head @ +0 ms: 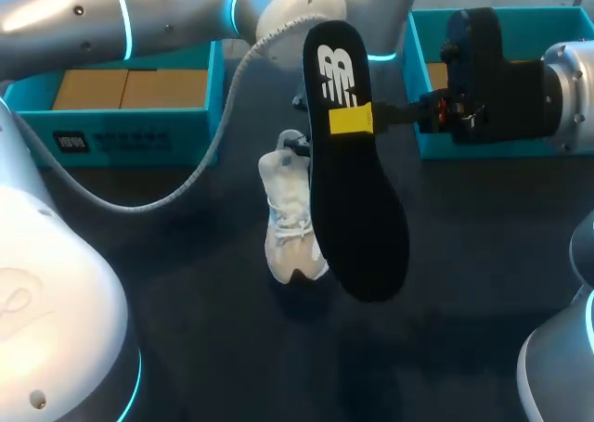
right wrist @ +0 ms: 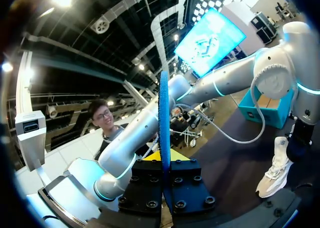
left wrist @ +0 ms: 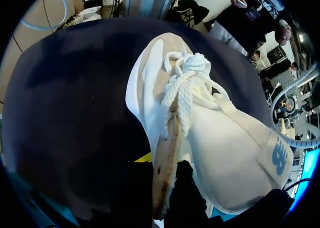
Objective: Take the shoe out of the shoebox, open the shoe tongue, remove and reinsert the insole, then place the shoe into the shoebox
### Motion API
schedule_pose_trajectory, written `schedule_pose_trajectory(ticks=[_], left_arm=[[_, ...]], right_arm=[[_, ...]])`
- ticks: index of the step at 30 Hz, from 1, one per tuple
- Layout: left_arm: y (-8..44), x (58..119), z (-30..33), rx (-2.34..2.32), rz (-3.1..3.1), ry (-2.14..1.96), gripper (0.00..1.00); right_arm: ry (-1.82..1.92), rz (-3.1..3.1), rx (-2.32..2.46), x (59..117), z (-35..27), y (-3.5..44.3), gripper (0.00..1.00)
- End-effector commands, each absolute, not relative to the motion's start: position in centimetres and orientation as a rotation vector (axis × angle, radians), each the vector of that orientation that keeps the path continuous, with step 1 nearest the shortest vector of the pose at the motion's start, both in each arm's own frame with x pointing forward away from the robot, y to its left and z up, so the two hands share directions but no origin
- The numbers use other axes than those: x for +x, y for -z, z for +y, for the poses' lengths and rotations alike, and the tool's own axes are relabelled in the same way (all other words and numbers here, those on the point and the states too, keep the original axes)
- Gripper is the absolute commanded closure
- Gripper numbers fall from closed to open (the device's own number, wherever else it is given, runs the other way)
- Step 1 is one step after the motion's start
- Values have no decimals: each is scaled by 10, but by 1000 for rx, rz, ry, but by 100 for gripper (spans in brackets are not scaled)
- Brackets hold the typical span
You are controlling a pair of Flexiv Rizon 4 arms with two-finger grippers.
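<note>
left box [head: 121, 130]: teal, far left of the table [head: 186, 283], brown lining inside; also in the right wrist view [right wrist: 264, 103], behind the left arm.
left arm [head: 167, 9]: comes in from the far left and ends above the shoe; a grey cable loops from it above the table.
left gripper [head: 297, 147]: at the shoe's heel end. Left wrist view [left wrist: 165, 185] only: dark fingers either side of the tan collar edge, clamped on it, with a sliver of yellow tip showing.
shoe [head: 292, 218]: white, upright on the dark table, mid-table between the boxes, toe toward the near edge. Left wrist view [left wrist: 220, 138] adds thick knotted laces and a blue mark on the tongue. In the right wrist view [right wrist: 274, 169] it is small, under the left gripper.
insole [head: 357, 218]: out of the shoe, up in the air, black face with a white logo. Right wrist view [right wrist: 164, 112] shows it edge-on, a thin blue line.
right gripper [head: 353, 121]: fingers pinched on the insole from both sides; yellow tip flat on its face. Right wrist view [right wrist: 164, 160]: insole runs straight between the finger blocks.
right box [head: 520, 19]: teal, far right, behind the right gripper.
</note>
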State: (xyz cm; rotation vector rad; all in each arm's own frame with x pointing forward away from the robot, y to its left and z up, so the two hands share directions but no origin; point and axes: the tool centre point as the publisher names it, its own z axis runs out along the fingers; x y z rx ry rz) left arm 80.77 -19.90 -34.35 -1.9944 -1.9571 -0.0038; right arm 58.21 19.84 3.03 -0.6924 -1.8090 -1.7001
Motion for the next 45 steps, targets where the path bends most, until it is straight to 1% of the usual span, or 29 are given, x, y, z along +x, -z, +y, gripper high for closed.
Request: schedule_pose_trajectory(ticks=[1,11,16,26,35,36,37,38,39,45], left_arm=[[345,801,-203,-2009,-1954,35,100],[361,795,-209,-1996,-1944,104,100],[361,791,-207,-1948,-1900,44,100],[373,781,-214,-1959,-1874,73,100],[394,779,-217,-1948,-1854,97,100],[395,778,-217,-1948,-1851,97,89],[395,778,-217,-1948,-1849,97,58],[395,777,-217,-1948,-1848,96,17],[394,777,-217,-1948,-1846,89,0],[369,781,-219,-1971,-1878,17,0]], right_arm=[[1698,-1809,-697,582,201,-30,100],[1698,-1809,-697,582,201,-30,100],[1698,-1809,-697,582,201,-30,100],[1698,-1809,-697,582,201,-30,100],[1698,-1809,-697,582,201,-30,100],[1698,-1809,-697,582,201,-30,100],[1698,-1809,-697,582,201,-30,100],[1698,-1809,-697,582,201,-30,100],[1698,-1809,-697,582,201,-30,100],[1698,-1809,-697,582,201,-30,100]])
